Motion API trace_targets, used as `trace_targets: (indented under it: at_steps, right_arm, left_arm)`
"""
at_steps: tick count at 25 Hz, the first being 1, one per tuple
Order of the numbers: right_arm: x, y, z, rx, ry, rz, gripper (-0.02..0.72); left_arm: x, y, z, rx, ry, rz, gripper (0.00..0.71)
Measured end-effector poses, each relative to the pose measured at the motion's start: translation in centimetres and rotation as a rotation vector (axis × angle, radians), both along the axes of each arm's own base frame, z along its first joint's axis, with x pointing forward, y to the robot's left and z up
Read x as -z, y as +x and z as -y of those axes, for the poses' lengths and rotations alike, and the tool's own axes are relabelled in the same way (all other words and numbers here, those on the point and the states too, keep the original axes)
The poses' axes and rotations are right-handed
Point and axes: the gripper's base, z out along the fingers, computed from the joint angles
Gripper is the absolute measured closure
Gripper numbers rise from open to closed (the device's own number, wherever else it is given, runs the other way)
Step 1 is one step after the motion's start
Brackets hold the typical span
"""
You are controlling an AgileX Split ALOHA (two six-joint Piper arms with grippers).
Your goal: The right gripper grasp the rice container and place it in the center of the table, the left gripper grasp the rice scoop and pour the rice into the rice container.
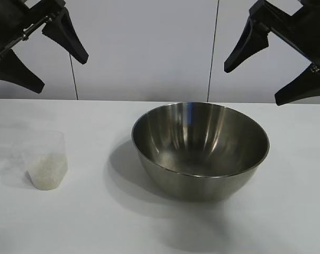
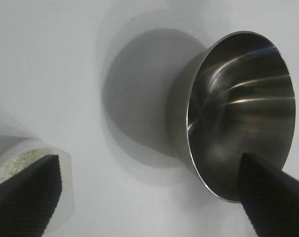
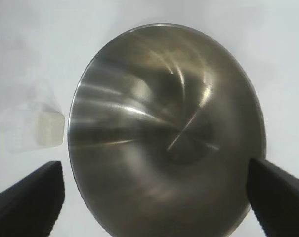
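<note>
The rice container (image 1: 200,151), a large shiny steel bowl, stands empty a little right of the middle of the white table (image 1: 96,222). At the left stands the rice scoop (image 1: 46,161), a clear plastic cup with white rice (image 1: 46,173) in its bottom. Both grippers hang high at the back, apart from everything. My left gripper (image 1: 64,75) is open above the scoop's side. My right gripper (image 1: 252,85) is open above the bowl's right side. The left wrist view shows the bowl (image 2: 240,113) and the scoop (image 2: 65,187) beyond the left gripper (image 2: 149,163). The right wrist view looks into the bowl (image 3: 164,138), with the scoop (image 3: 45,126) beside it.
A pale wall with two vertical seams runs behind the table. White tabletop lies between the scoop and the bowl and in front of both.
</note>
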Motion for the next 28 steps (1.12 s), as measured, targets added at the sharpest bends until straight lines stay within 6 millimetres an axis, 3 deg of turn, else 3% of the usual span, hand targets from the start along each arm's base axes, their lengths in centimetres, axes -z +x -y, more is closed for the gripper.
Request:
trace_targets:
  at_steps: [9, 14, 21, 28]
  right_arm:
    - [0.0, 0.1, 0.2, 0.005, -0.02, 0.016, 0.01]
    - [0.9, 0.2, 1.2, -0.022, -0.181, 0.004, 0.01]
    - [5.2, 1.9, 1.5, -0.005, -0.267, -0.098, 0.01]
    - [10.3, 3.3, -1.3, -0.051, -0.281, -0.149, 0.01]
  left_arm:
    - [0.0, 0.0, 0.0, 0.0, 0.0, 0.0, 0.02]
    - [0.0, 0.0, 0.0, 0.0, 0.0, 0.0, 0.02]
    - [0.0, 0.1, 0.0, -0.007, 0.001, 0.009, 0.02]
    - [0.0, 0.1, 0.0, -0.006, 0.001, 0.009, 0.02]
